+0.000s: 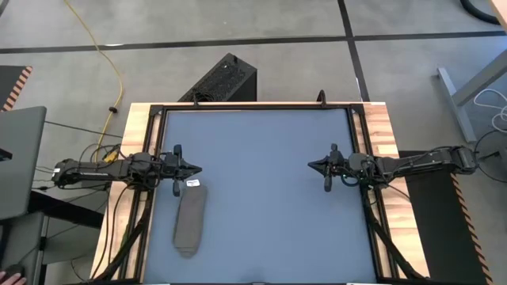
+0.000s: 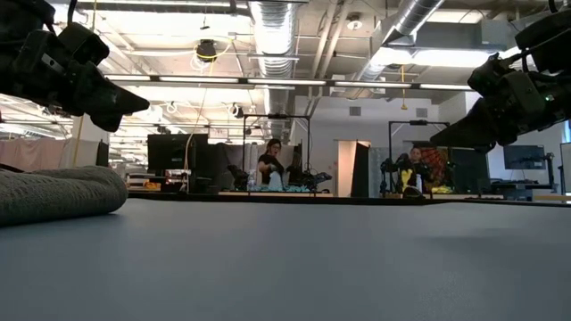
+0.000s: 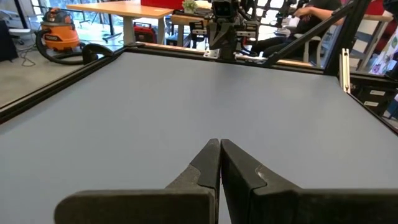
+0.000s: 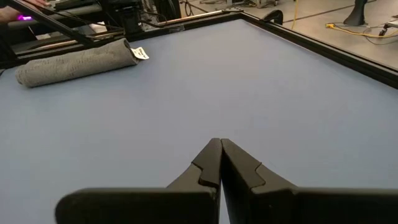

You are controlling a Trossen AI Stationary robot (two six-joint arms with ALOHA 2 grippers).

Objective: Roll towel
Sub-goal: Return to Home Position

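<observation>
Item: taupe grey-brown soft cloth towel [image 1: 190,222]. Rolled into cylinder, lying on blue-grey table mat [image 1: 269,198], lower left of high view, long axis up-down in frame. small white tag [image 1: 192,183] at upper end of roll.
Item: left gripper [image 1: 198,169]. Mid-left of frame, just above tag end, tip pointing right; raised off mat in low view. Jaws closed, fingers pressed together, nothing between.
Item: right gripper [image 1: 311,165]. Mid-right of frame, tip pointing left, well apart from towel. Jaws closed, empty.
</observation>
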